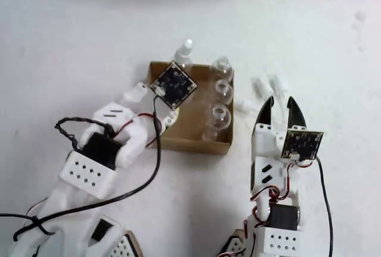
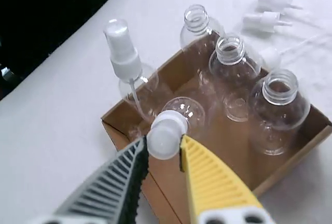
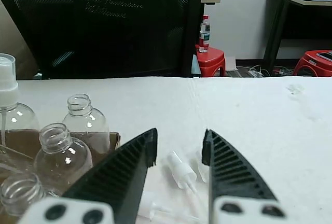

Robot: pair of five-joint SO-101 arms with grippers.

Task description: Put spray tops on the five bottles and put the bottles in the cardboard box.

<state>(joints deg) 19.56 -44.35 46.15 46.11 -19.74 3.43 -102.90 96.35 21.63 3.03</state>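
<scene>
1. The cardboard box [image 1: 189,145] lies at the middle of the high view on the white desk [image 1: 71,43]. Five clear bottles stand inside it.
2. The left tool [image 2: 162,146] hangs over the left half of the box as the high view shows it. Its grey finger [image 2: 122,180] and yellow finger [image 2: 207,182] pinch a white spray top [image 2: 166,130] from both sides.
3. The pinched spray top sits right over the neck of the near bottle [image 2: 188,111], which stands in the box. It cannot be told whether the top is seated on the neck or only touching it.
4. The capped bottle [image 2: 136,86] already carries its spray top. In the high view that white top shows at the upper edge of the box, just above the left arm's camera board [image 1: 172,84].
5. The three open bottles [image 2: 231,60] have bare threaded necks. They stand in a row down the right side of the box in the high view.
6. The loose spray tops [image 1: 263,84] lie on the desk just right of the box, a little right of centre in the high view, and do not touch the cardboard.
7. The right tool [image 1: 281,102] sits at the lower right of the high view, beside the box but clear of it. Its black fingers are spread wide and grip nothing.
8. The spread fingers point toward the loose spray tops. In the right wrist view, one small top [image 3: 181,169] lies on the desk beyond the gap between them.
</scene>
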